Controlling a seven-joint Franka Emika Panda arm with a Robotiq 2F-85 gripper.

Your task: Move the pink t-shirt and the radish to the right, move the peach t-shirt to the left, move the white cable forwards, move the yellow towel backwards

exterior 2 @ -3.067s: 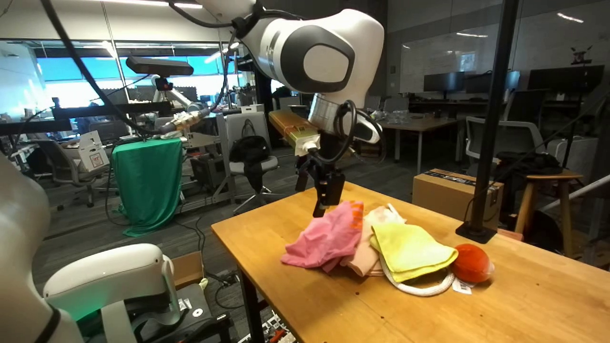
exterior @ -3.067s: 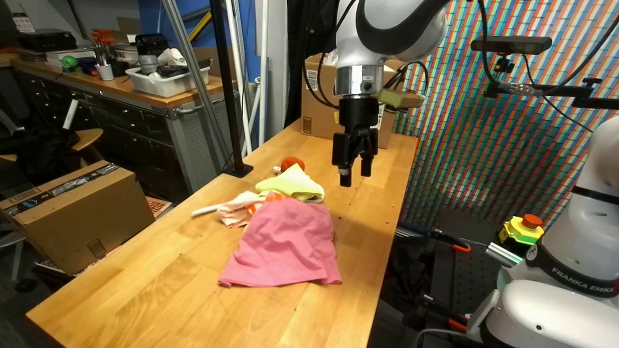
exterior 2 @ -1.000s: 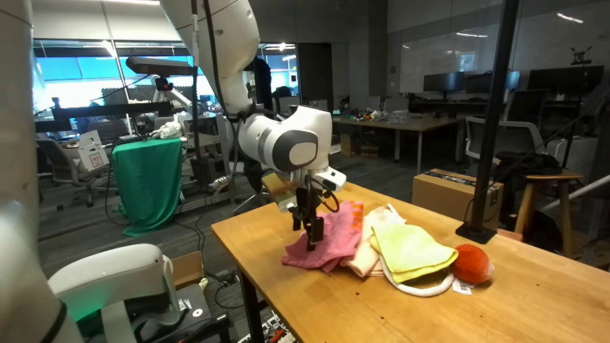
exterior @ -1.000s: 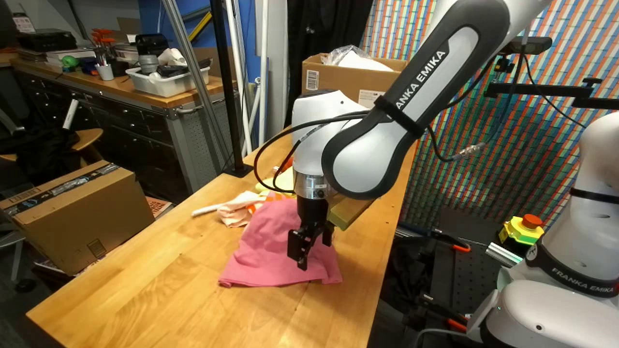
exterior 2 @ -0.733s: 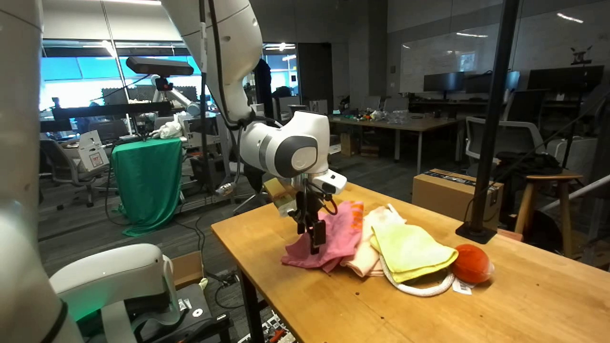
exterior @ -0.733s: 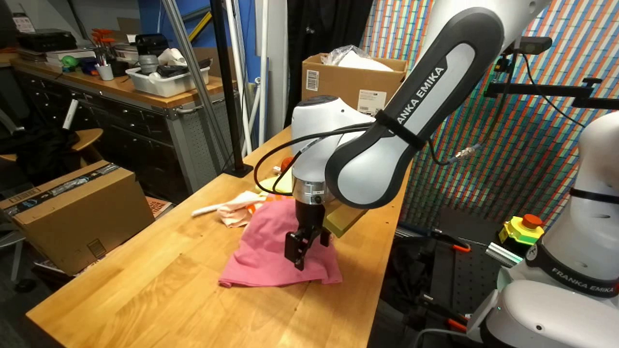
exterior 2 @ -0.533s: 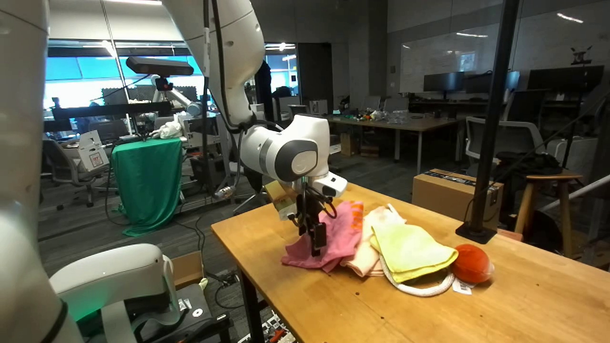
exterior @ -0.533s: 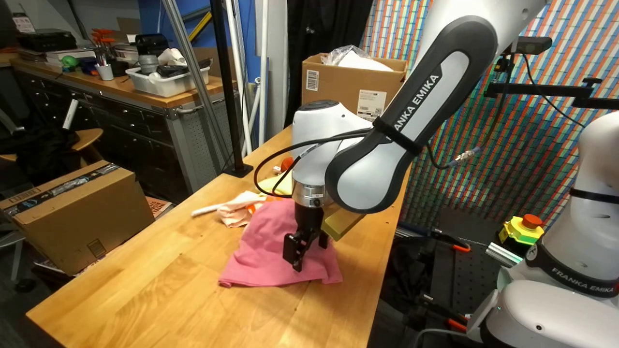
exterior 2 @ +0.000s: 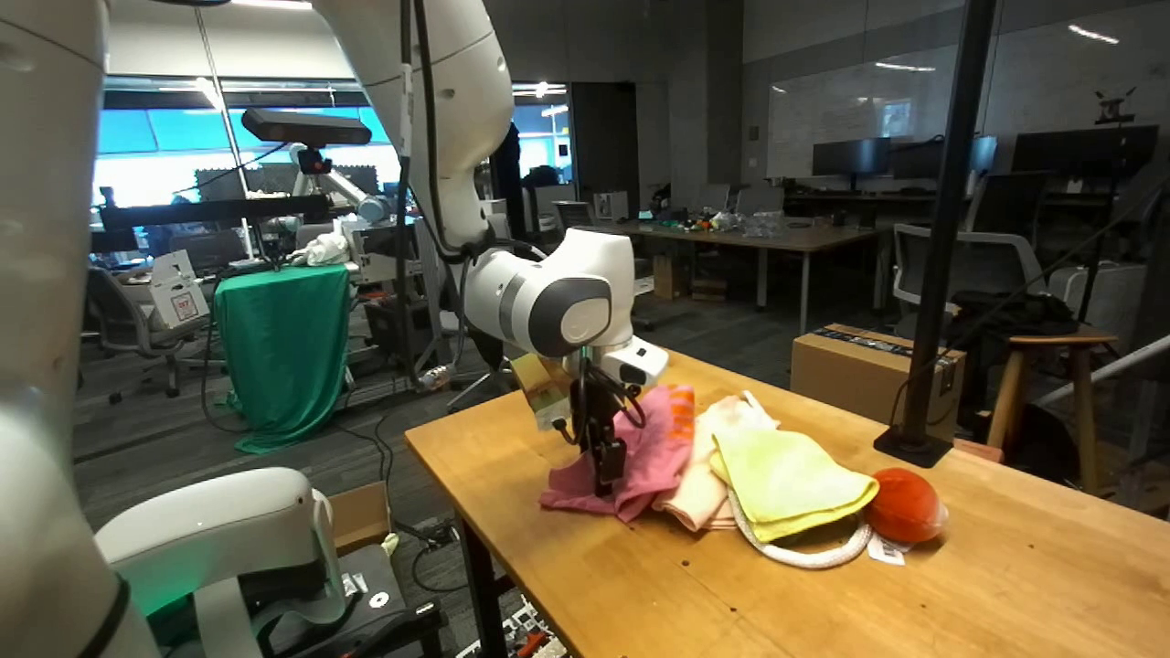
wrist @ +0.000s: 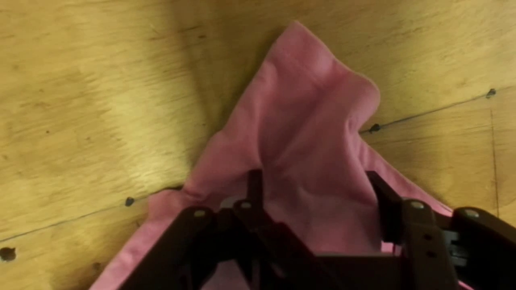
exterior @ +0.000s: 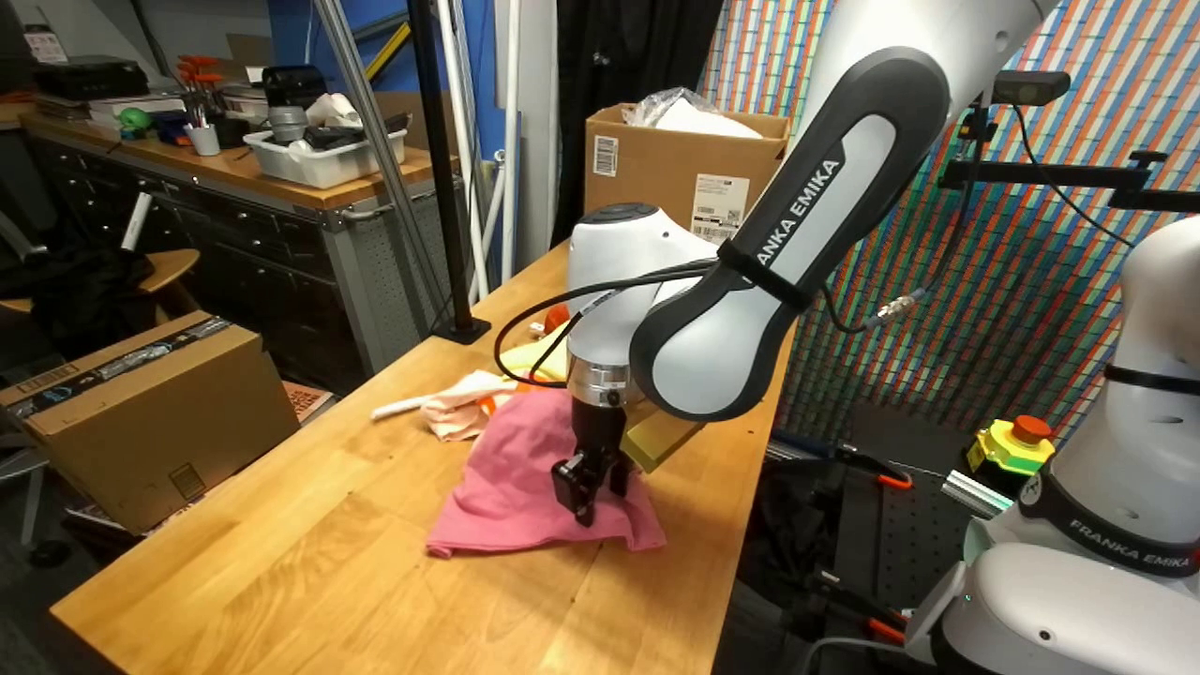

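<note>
Everything's bunched together on the table point(exterior 2: 777, 612), so I'd guess nothing is finished. The pink t-shirt point(exterior: 511, 478) lies at one end of the bunch and looks like the job in hand; its move right doesn't seem done. The peach t-shirt point(exterior 2: 702, 484) is right beside it, left move probably all to do. The yellow towel point(exterior 2: 791, 480) lies partly over the peach one and hides some of the white cable point(exterior 2: 813, 558); backwards looks undone too. The cable curves out from underneath, forwards move likely waiting. The radish point(exterior 2: 905, 505) seems to touch the towel's corner, also waiting imo. As for the gripper point(wrist: 313, 174), its fingers point(wrist: 256, 188) stand apart with a fold of pink between them, no firm pinch I can see.
</note>
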